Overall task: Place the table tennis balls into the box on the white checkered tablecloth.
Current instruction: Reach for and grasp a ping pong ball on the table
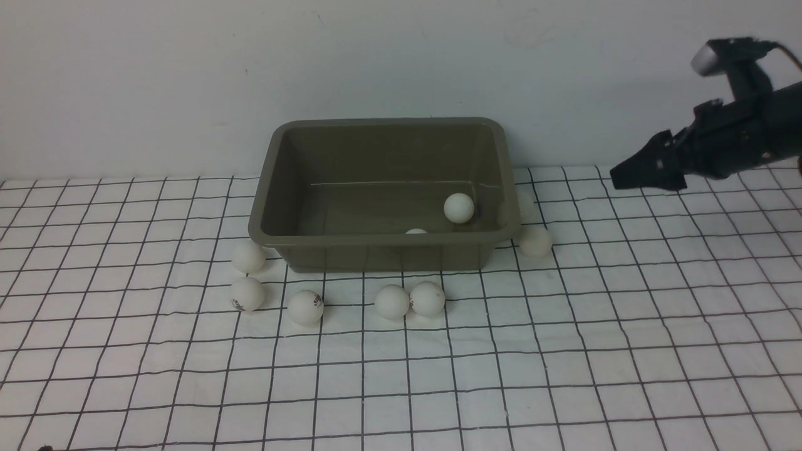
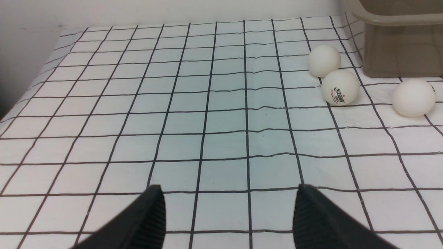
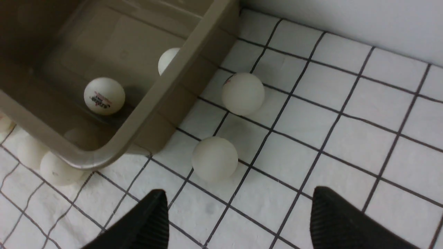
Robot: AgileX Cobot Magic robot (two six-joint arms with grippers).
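The olive-grey box stands at the back middle of the white checkered tablecloth. Two table tennis balls lie inside it. Several more balls rest on the cloth along its front and left side, and two lie by its right side. My right gripper hovers right of the box. In the right wrist view that gripper is open and empty above a ball. My left gripper is open and empty over bare cloth, with three balls ahead near the box.
A plain white wall rises directly behind the box. The cloth's left edge shows in the left wrist view. The wide front half of the cloth holds only grid lines and slight wrinkles.
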